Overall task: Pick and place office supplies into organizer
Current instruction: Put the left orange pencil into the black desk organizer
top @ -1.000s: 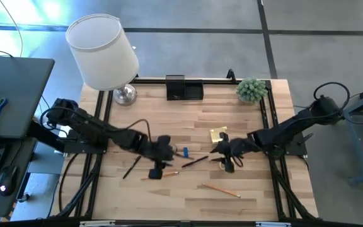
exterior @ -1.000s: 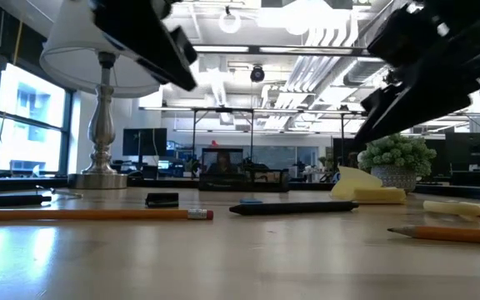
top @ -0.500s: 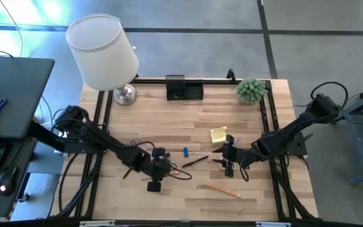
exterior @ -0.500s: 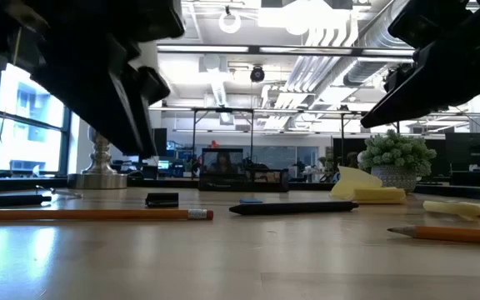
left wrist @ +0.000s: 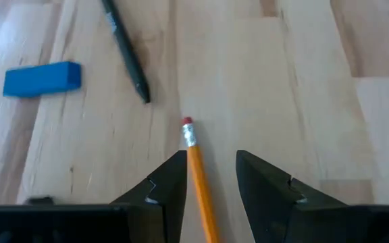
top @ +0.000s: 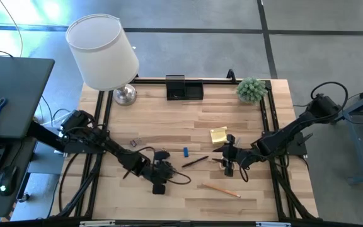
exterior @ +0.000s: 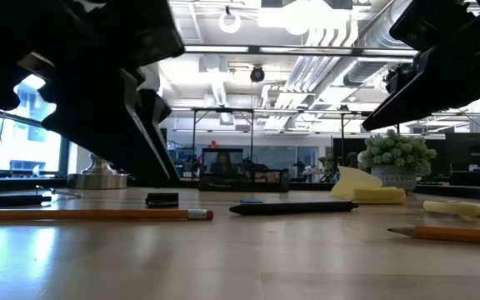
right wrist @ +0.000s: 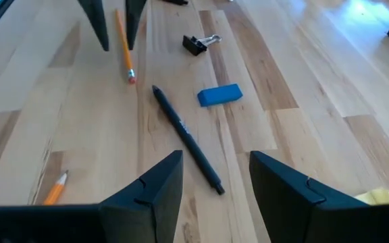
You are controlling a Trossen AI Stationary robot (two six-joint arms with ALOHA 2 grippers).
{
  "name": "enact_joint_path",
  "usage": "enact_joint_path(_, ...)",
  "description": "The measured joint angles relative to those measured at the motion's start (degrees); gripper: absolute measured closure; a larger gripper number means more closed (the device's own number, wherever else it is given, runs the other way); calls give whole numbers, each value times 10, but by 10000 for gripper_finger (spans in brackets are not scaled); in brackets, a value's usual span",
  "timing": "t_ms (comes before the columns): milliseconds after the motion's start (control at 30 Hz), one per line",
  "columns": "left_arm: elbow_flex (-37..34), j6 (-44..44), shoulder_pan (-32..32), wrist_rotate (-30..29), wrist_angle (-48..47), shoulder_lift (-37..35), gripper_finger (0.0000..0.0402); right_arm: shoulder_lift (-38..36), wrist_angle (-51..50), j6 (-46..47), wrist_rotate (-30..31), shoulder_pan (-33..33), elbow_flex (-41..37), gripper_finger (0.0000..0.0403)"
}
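Observation:
A yellow pencil (left wrist: 196, 162) with a pink eraser lies flat on the wooden table. My left gripper (left wrist: 211, 156) is open low over it, one finger on each side of its eraser end; I see no touch. It shows at the table's near middle (top: 167, 173). Just beyond lie a dark pen (top: 195, 161) and a small blue piece (top: 185, 152). My right gripper (top: 224, 156) hangs open to the right of the pen, with nothing between its fingers (right wrist: 215, 158). The black organizer (top: 184, 88) stands at the far edge.
A yellow sticky pad (top: 218, 134), a second pencil (top: 219, 188) and small clips (top: 135, 142) lie loose on the table. A white-shaded lamp (top: 103, 53) stands at the far left corner and a small green plant (top: 251, 89) at the far right.
My left gripper has come down toward the table and its near edge, and now stands low over the eraser pencil with its fingers astride it. My right gripper has turned a little toward the far edge, then kept still. No object has moved.

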Motion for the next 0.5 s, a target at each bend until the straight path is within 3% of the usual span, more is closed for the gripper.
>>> enact_joint_path(233, -99, -46, -47, -38, 258, -5, 285, 0, 0, 2, 0, 25, 0, 236)
enact_joint_path(500, -122, -119, -85, -115, 241, 7, 285, 0, 0, 20, 26, 64, 0, 236)
